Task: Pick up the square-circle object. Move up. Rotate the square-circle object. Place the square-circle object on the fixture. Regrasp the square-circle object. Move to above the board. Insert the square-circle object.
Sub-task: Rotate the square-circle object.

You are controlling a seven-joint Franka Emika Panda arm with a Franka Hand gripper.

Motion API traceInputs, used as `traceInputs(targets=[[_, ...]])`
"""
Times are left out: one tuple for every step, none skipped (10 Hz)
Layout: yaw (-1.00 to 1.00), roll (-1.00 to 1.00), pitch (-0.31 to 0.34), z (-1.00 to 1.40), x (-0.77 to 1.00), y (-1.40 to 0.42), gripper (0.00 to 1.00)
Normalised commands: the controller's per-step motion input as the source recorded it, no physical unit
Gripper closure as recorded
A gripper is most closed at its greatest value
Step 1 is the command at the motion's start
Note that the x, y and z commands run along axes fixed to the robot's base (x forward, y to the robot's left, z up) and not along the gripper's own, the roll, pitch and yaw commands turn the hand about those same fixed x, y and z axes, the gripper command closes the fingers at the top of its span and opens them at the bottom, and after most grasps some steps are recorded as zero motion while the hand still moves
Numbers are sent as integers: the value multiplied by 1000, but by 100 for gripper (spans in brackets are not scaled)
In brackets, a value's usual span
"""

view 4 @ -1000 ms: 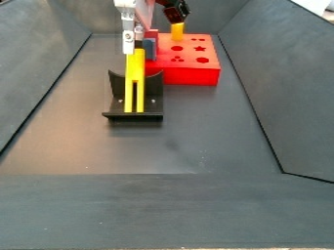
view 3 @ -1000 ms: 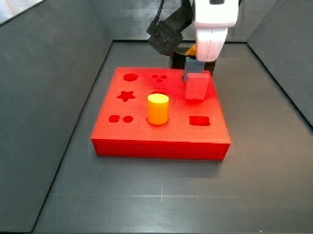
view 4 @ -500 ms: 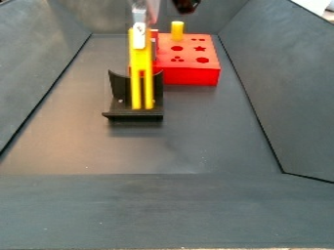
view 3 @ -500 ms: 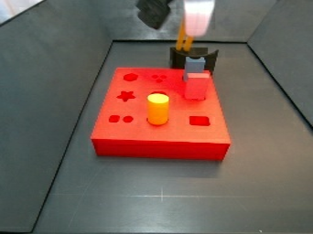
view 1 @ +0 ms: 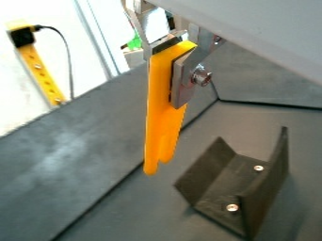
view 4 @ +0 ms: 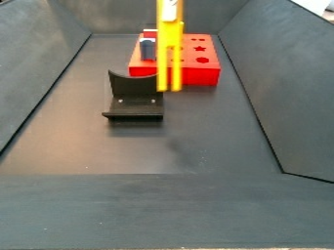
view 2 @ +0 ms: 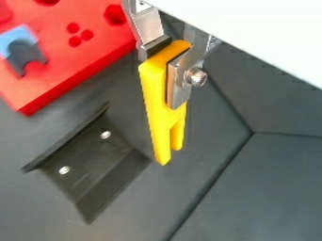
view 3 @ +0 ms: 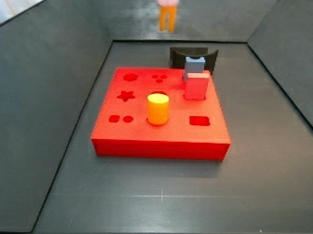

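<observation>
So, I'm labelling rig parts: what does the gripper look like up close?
In both wrist views the gripper has flat silver metal finger plates, one fixed with a round screw. The side views show none of it, only the yellow-orange square-circle object.

A dark grey matte floor (view 4: 170, 146) lies between slanted dark side walls (view 3: 49, 55), with soft even light and faint sheen. Beyond the enclosure in a wrist view, a yellow strip (view 1: 41, 73) and black cable (view 1: 59, 55) hang against a pale backdrop.
</observation>
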Motion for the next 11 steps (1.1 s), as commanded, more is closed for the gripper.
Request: traceInputs(targets=[[-29, -74, 63, 552, -1000, 101, 100], [-21, -87, 81, 446, -920, 76, 100], [-17, -88, 93, 352, -796, 59, 100], [-5, -83, 97, 182, -535, 29, 100], [1, -78, 90, 112, -327, 16, 100], [873, -1000, 200, 0, 0, 0, 100], [872, -1000, 206, -46, 73, 2, 100], [848, -1000, 147, -25, 99, 27, 100], [853, -1000, 102, -21, 76, 7, 100], [840, -1000, 56, -6, 59, 8, 100], [824, -1000, 28, -5, 50, 13, 100]])
